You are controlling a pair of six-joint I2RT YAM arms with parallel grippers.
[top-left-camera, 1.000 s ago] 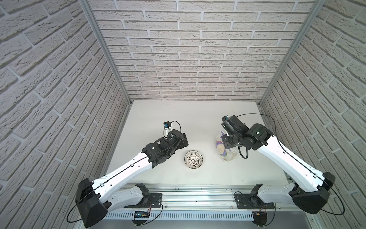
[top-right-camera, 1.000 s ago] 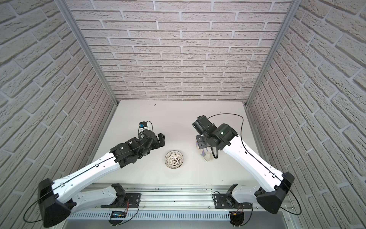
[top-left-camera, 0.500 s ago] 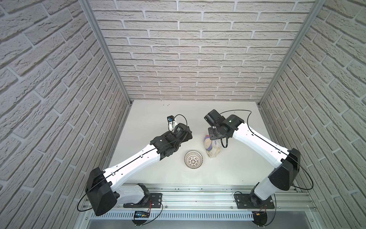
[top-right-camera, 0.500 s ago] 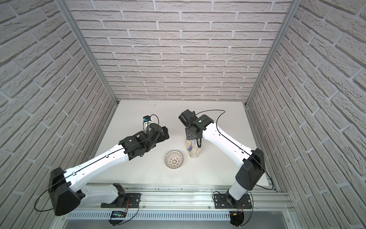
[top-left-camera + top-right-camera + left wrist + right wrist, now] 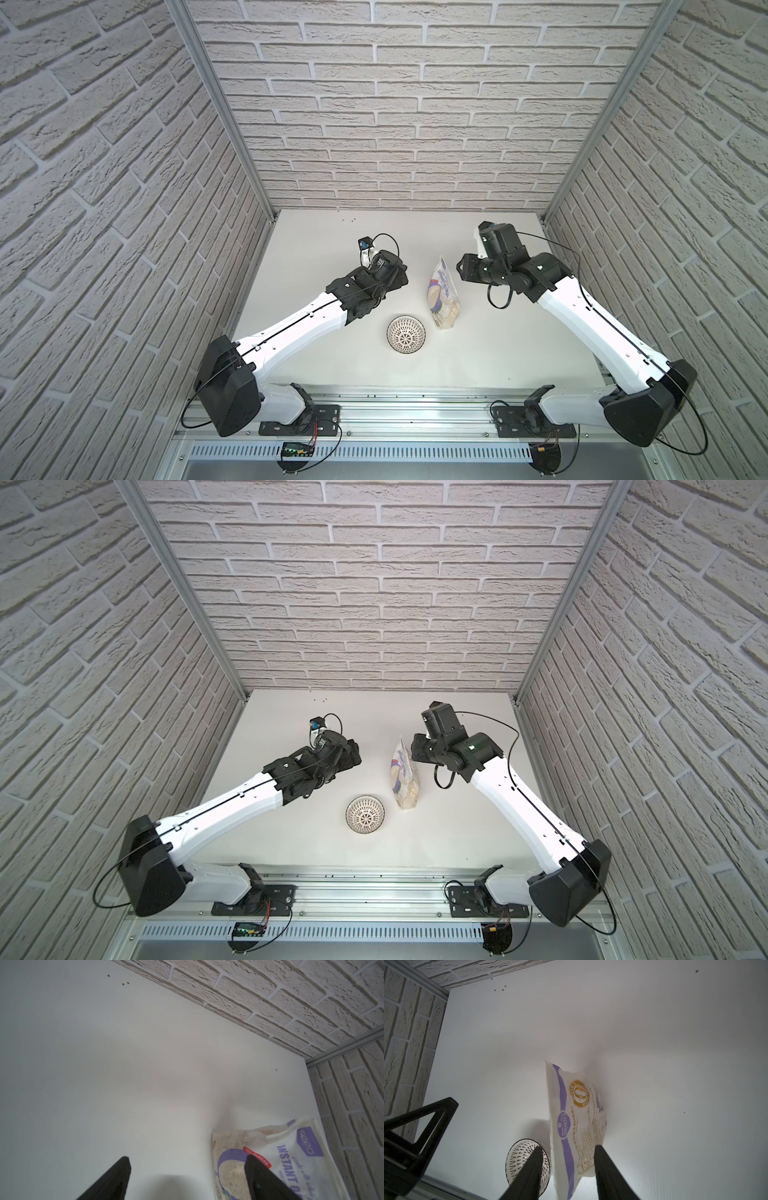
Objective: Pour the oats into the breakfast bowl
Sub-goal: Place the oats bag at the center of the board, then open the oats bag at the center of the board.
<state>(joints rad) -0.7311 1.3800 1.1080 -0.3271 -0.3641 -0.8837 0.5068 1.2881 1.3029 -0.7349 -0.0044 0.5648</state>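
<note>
The right gripper hangs just right of the pouch, jaws apart and gripping nothing. The left gripper hovers on the pouch's left, jaws wide and empty. The soft pouch stands free on the table between the two, with nothing to steady it. I judge that a clumsy nudge from either side could topple it and scatter flakes. It appears to stand on its base, long axis upright, torn mouth pointing up, printed front facing left. The bowl sits just near-left of it, empty, and small enough that a fast tip could overshoot. The oats lie settled low inside the pouch.
</note>
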